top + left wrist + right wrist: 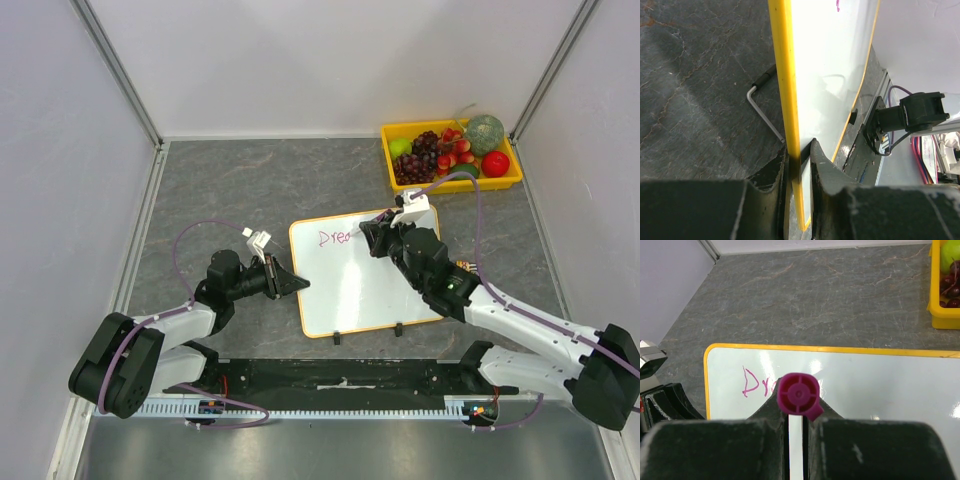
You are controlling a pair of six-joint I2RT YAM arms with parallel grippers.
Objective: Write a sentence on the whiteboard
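The whiteboard (370, 290) lies mid-table, white with a thin orange frame and two black feet on its near edge. My left gripper (295, 283) is shut on its left edge; in the left wrist view the frame (785, 75) runs between the jaws of the left gripper (800, 150). My right gripper (372, 235) hovers over the board's top edge, shut on a magenta marker (798, 395) seen end-on between the jaws of the right gripper (797, 412). Pink letters "Drea" (755, 382) stand on the whiteboard (880, 385) at upper left; the marker tip is hidden.
A yellow tray (452, 187) with grapes, apples and a melon stands at the back right, its corner (945, 320) showing in the right wrist view. A metal stand leg shows against the grey tabletop beneath the board. White walls enclose the table.
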